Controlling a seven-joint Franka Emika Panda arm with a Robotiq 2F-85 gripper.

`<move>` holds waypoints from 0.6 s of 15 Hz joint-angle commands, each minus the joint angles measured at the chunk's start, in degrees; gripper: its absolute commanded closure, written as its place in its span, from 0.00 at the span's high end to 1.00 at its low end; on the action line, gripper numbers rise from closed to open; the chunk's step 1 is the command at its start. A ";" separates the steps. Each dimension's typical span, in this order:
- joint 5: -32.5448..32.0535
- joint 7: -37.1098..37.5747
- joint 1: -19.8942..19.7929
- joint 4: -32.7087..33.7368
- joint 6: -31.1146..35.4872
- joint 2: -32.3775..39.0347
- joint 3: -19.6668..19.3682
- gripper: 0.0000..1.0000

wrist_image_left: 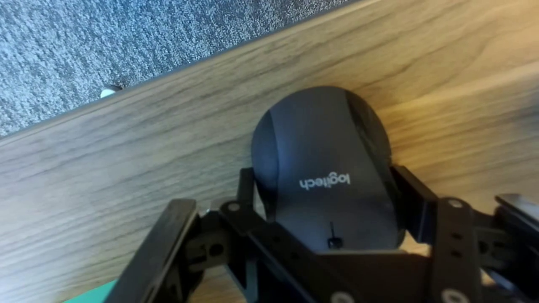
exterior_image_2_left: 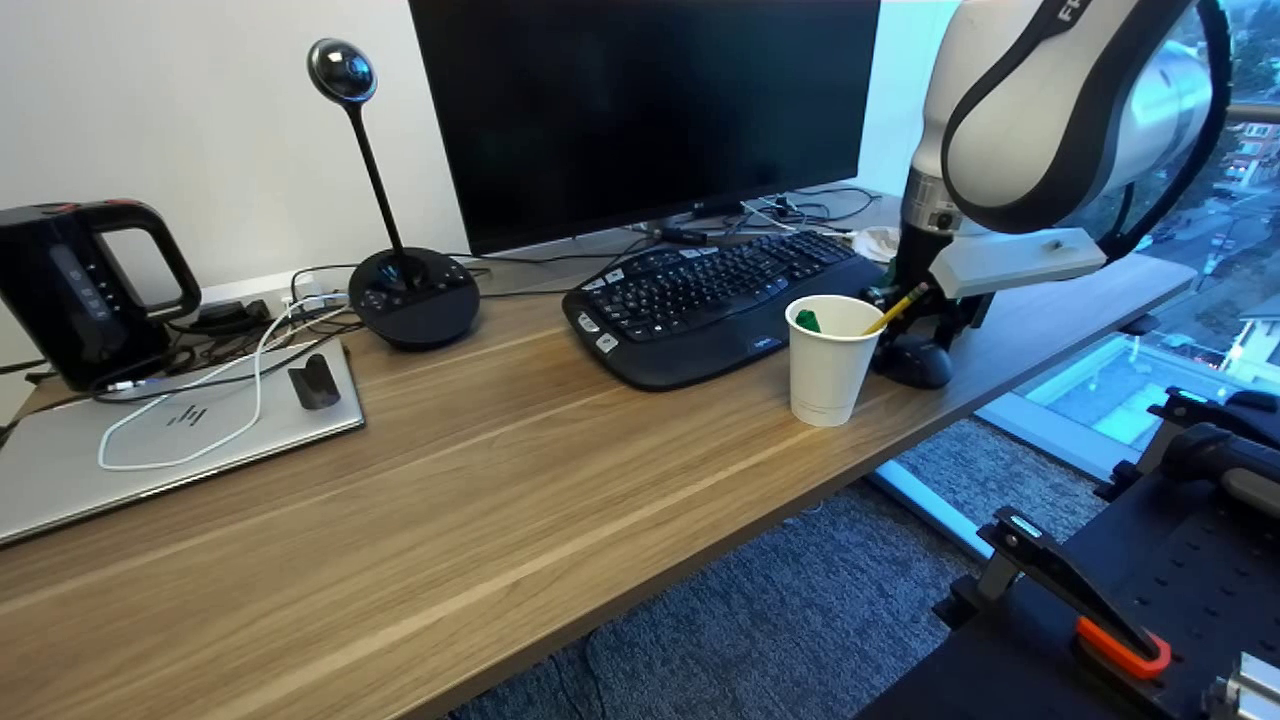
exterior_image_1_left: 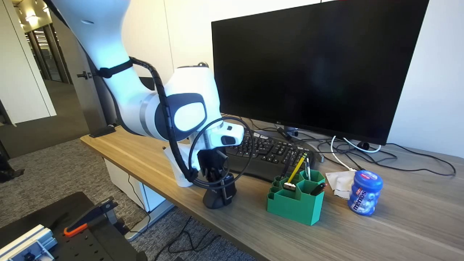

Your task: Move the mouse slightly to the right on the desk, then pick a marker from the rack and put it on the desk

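One smooth, domed dark mouse (wrist_image_left: 318, 139) (pale "logitech" lettering across its back) lies by the near edge of the wood-grained desk (exterior_image_1_left: 417, 232), inside the pincer (wrist_image_left: 324, 183), which grips it from both sides. To its right stands one green plastic rack (exterior_image_1_left: 295, 208) of angular slots, holding one yellow pencil (exterior_image_1_left: 297, 169) and two dark pens (exterior_image_1_left: 318, 189); to its left is one tapered white paper cup (exterior_image_2_left: 828, 385), and on the far side one curved black keyboard (exterior_image_2_left: 695, 300).

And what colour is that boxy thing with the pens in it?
The boxy rack is green; it shows best in an exterior view.
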 commanded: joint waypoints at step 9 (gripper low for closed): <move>-3.92 1.01 5.52 -0.94 -7.83 -3.81 -8.94 0.53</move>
